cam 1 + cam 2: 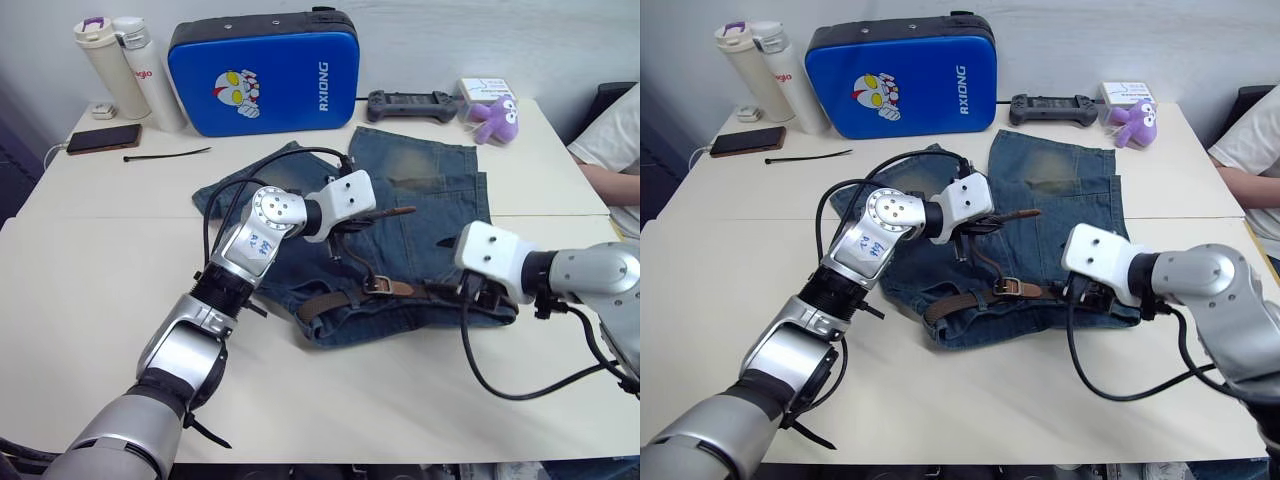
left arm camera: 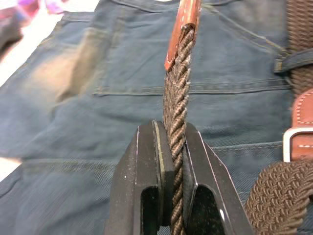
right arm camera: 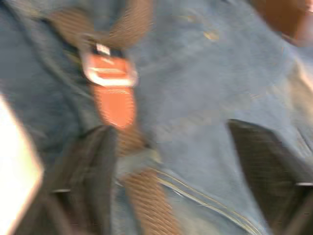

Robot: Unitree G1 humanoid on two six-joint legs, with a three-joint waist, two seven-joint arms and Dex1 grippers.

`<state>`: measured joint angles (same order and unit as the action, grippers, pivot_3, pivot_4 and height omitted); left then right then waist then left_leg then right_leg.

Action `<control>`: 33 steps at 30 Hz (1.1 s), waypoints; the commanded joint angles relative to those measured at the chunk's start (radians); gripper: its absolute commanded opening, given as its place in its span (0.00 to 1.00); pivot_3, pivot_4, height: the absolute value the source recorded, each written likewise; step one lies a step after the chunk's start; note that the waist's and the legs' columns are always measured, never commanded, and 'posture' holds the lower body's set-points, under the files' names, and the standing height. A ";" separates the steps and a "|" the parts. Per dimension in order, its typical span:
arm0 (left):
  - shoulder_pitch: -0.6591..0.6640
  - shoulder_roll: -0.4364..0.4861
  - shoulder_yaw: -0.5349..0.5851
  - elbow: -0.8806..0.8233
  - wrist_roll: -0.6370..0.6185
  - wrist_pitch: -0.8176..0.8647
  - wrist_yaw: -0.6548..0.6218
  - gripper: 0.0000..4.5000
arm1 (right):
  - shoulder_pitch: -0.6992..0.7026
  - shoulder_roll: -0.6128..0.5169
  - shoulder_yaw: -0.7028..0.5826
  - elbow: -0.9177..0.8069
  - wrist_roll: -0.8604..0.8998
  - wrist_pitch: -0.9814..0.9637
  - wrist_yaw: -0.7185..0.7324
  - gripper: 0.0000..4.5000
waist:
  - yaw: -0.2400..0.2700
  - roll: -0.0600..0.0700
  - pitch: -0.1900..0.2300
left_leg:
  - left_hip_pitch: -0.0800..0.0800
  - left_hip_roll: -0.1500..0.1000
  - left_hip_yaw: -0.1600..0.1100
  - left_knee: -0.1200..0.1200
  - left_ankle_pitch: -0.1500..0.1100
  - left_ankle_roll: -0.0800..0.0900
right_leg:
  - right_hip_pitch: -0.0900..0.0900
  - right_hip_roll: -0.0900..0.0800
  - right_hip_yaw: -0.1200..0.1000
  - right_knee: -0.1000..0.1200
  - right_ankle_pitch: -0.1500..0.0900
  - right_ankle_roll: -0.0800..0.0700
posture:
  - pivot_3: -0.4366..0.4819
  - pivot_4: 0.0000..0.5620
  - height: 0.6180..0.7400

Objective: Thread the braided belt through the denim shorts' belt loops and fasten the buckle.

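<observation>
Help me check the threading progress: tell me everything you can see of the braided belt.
The braided belt is a narrow dark brown woven strap with a tan leather tip and a square silver buckle on a tan leather tab. It lies along the waistband of the denim shorts, passing under a belt loop. Its free end rises off the denim, clamped on edge between the fingers of the left gripper, the tip jutting beyond them. The right gripper sits open over the strap beside the buckle.

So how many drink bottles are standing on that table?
2. A white bottle with a purple lid stands at the table's far left corner, and a second white bottle stands right beside it, next to the blue case.
</observation>
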<state>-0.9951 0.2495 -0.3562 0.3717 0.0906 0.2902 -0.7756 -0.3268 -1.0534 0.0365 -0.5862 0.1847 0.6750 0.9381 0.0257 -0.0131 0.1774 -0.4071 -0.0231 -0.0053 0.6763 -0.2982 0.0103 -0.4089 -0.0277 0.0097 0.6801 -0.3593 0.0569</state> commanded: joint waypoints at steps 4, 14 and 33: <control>-0.018 0.003 0.037 0.006 -0.003 0.002 0.011 0.00 | 0.065 0.046 0.066 -0.059 -0.078 -0.043 -0.084 0.99 | -0.002 0.000 0.000 | 0.000 0.000 0.000 0.003 0.000 0.000 | 0.000 0.000 0.000 0.001 0.000 0.000 | 0.48 0.27 1.00; -0.019 0.001 0.030 -0.001 0.001 0.004 -0.016 0.00 | 0.031 0.104 0.160 0.063 -0.208 -0.093 -0.148 0.99 | -0.003 0.000 0.000 | 0.000 0.000 0.001 0.005 0.000 0.000 | 0.000 0.000 0.001 0.002 0.000 0.000 | 0.48 0.27 1.00; -0.018 0.064 -0.045 0.005 0.073 -0.131 -0.114 0.00 | 0.061 0.208 0.091 0.060 -0.242 -0.091 -0.212 0.01 | -0.002 0.000 0.000 | 0.000 0.000 0.001 0.005 0.000 0.000 | 0.000 0.000 0.001 0.005 0.000 0.000 | 0.48 0.27 1.00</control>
<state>-0.9962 0.2993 -0.3845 0.3992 0.1465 0.2105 -0.8697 -0.2684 -0.8491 0.1733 -0.4897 -0.0480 0.5889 0.7499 0.0238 -0.0132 0.1772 -0.4067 -0.0232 -0.0045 0.6814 -0.2985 0.0105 -0.4091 -0.0278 0.0107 0.6846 -0.3593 0.0570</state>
